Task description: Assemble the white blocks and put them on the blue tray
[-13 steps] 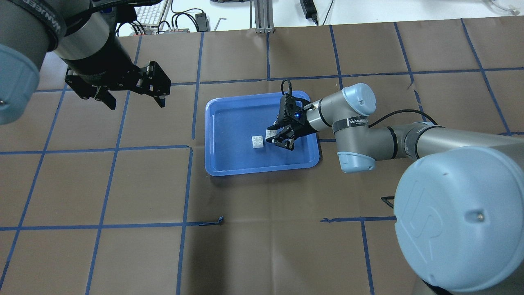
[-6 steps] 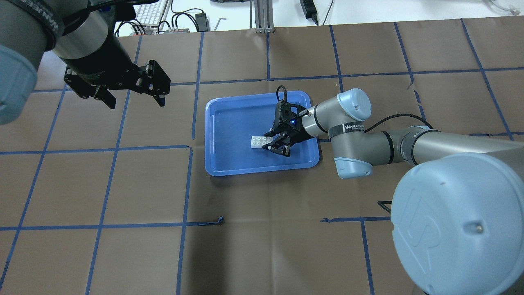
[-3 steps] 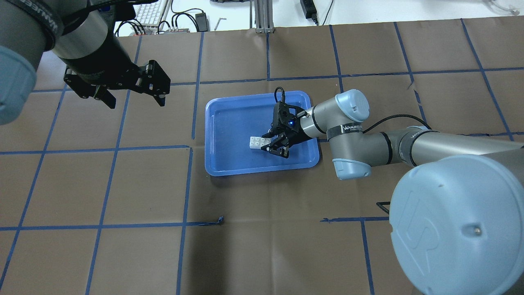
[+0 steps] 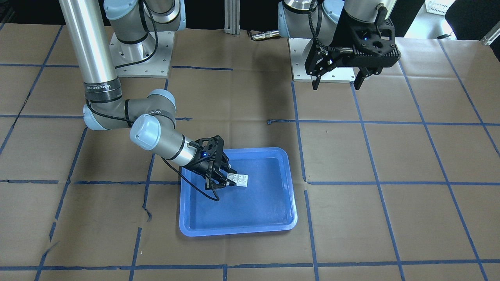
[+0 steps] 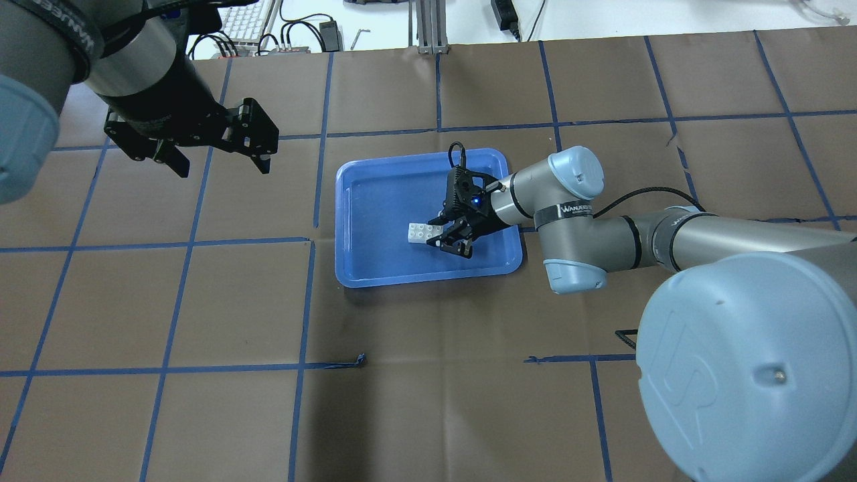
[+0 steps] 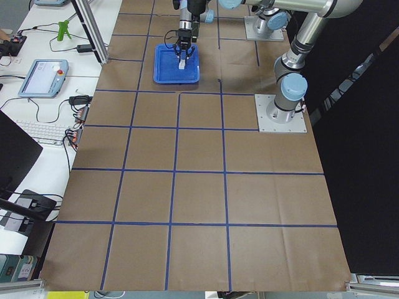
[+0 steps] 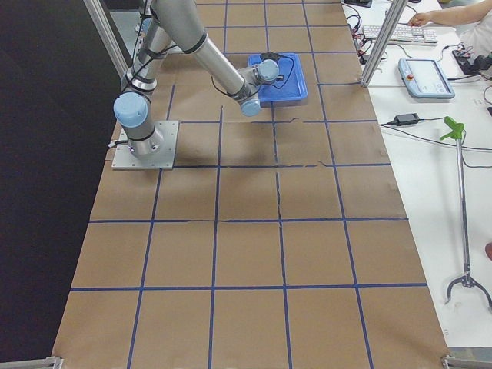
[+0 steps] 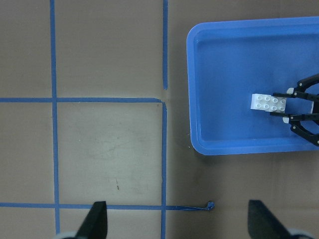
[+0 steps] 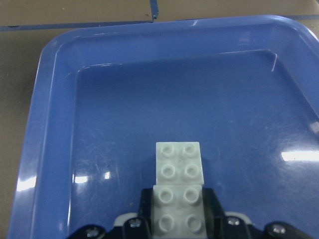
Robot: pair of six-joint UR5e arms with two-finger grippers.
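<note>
Two white blocks lie side by side, touching, on the floor of the blue tray (image 5: 381, 201). The free block (image 9: 178, 163) is the one farther from the wrist; it also shows in the overhead view (image 5: 418, 233). My right gripper (image 5: 447, 235) is shut on the other white block (image 9: 179, 209), its fingers (image 9: 144, 204) on both sides. The front view shows the pair of blocks (image 4: 242, 180) and the right gripper (image 4: 223, 177) low in the tray (image 4: 254, 210). My left gripper (image 5: 224, 167) is open and empty, high above the table, left of the tray.
The table is covered in brown paper with a blue tape grid (image 5: 308, 241). The left wrist view looks down on the tray rim (image 8: 192, 89) and the blocks (image 8: 269, 102). A keyboard and cables (image 5: 248, 27) lie beyond the far edge.
My right gripper moved left with its block until it sat against the free block, which was nudged slightly left. Nothing has moved in the last half second. The left arm stayed still.
</note>
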